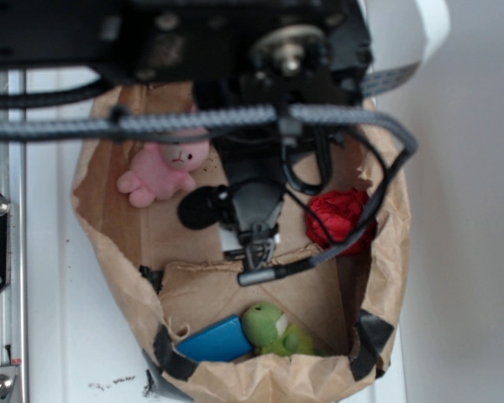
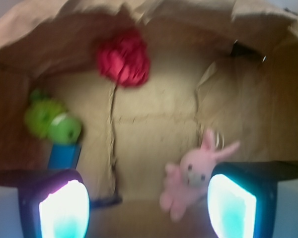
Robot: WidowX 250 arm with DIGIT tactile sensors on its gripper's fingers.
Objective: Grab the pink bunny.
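Note:
The pink bunny (image 1: 164, 170) lies on the brown paper at the upper left of the paper bag (image 1: 113, 277), partly under the arm's cable. In the wrist view the pink bunny (image 2: 189, 179) lies low and right, ears pointing up-right, just beside the inner edge of the right finger. My gripper (image 2: 148, 210) is open, its two glowing fingers (image 2: 64, 210) wide apart with the bunny between them. From the exterior view the gripper (image 1: 254, 239) hangs over the middle of the bag, right of and below the bunny.
A red ball of wrinkled paper (image 1: 338, 218) sits at the bag's right side. A green plush toy (image 1: 273, 329) and a blue block (image 1: 214, 340) lie at the near end. Crumpled bag walls rise all round. A metal rail (image 1: 4, 252) stands left.

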